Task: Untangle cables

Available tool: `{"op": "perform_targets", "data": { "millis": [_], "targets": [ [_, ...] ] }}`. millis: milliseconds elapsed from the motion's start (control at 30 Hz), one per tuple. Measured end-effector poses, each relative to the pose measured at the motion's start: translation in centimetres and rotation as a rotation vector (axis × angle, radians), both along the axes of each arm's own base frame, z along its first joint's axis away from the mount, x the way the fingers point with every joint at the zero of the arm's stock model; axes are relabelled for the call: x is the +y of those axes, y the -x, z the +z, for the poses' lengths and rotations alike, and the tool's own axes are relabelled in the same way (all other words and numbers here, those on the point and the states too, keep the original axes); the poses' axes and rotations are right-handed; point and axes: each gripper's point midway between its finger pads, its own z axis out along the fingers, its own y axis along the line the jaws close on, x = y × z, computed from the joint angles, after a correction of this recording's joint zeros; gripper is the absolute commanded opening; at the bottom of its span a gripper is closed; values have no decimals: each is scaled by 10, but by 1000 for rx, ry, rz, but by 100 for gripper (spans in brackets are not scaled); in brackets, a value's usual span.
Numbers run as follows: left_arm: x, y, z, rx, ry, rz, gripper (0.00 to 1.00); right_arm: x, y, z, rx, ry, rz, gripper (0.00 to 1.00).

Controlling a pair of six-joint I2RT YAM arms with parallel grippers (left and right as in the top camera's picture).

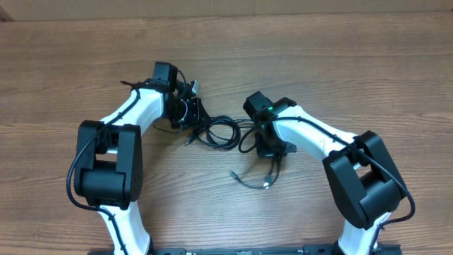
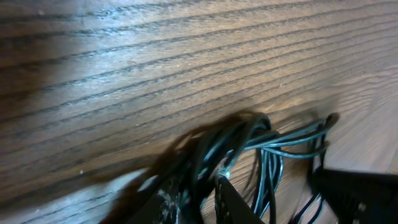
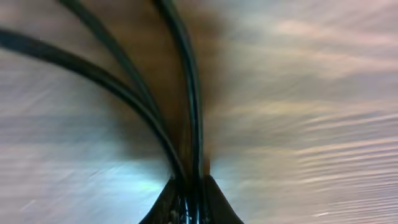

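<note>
Two grippers over one tangle of black cables [image 2: 267, 171] on a wooden table [image 1: 368, 64]. Right gripper [image 3: 191, 204] pinches three strands; left gripper [image 2: 200, 199] straddles cables, grip unclear.

A robotics lab bench: two arms [image 1: 134, 113] mounted at a wood-grain table [image 1: 340, 64].

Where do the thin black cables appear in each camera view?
Overhead: thin black cables lie looped near the centre.
Left wrist: lower right.
Right wrist: centre, running from top edge to bottom.
Shared landmark: the brown wooden table.
</note>
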Motion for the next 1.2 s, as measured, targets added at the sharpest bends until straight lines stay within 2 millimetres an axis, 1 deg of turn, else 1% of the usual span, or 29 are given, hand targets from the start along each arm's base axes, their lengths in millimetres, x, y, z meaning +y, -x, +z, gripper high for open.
{"op": "perform_targets", "data": {
  "millis": [67,167,233,300,333,367,500,600,667,700,733,800,833,900,967,1100,1200],
  "targets": [
    [1,-1,-1,-5,-8,2,21,-14,-13,2,-70,86,10,7],
    [2,-3,-1,-11,-17,4,22,-28,-28,4,-155,178,14,7],
    [3,-3,-1,-15,-19,4,23,-32,-38,4,-201,205,18,7],
    [2,-3,-1,-16,-18,4,24,-32,-44,4,-226,208,25,7],
    [3,-3,-1,-14,-19,4,25,-31,-46,4,-230,206,29,5],
    [3,-3,-1,-12,-19,2,26,-31,-46,3,-230,203,32,4],
    [3,-1,0,-2,-22,0,30,-30,-45,4,-220,202,44,4],
    [3,-4,2,-8,-27,0,31,-33,-32,7,-133,211,54,5],
    [5,-4,2,-11,-37,2,33,-35,-21,12,-54,225,61,9],
    [6,-5,1,-12,-46,4,34,-34,-20,16,-30,224,63,13],
    [8,-5,0,-13,-56,6,34,-30,-21,22,-14,214,64,25],
    [12,-6,-3,-12,-84,15,35,-17,-29,39,-12,165,59,54],
    [14,-6,-4,-12,-98,20,35,-9,-35,46,-27,129,54,61],
    [19,-6,-7,-7,-128,30,35,12,-46,58,-51,32,44,73],
    [24,-6,-9,-3,-161,43,37,32,-52,62,-58,-67,41,77],
    [34,-8,-11,12,-223,85,39,72,-54,62,-41,-279,73,76],
    [40,-10,-12,20,-261,118,39,93,-57,61,-50,-385,93,75]
  ]
}}
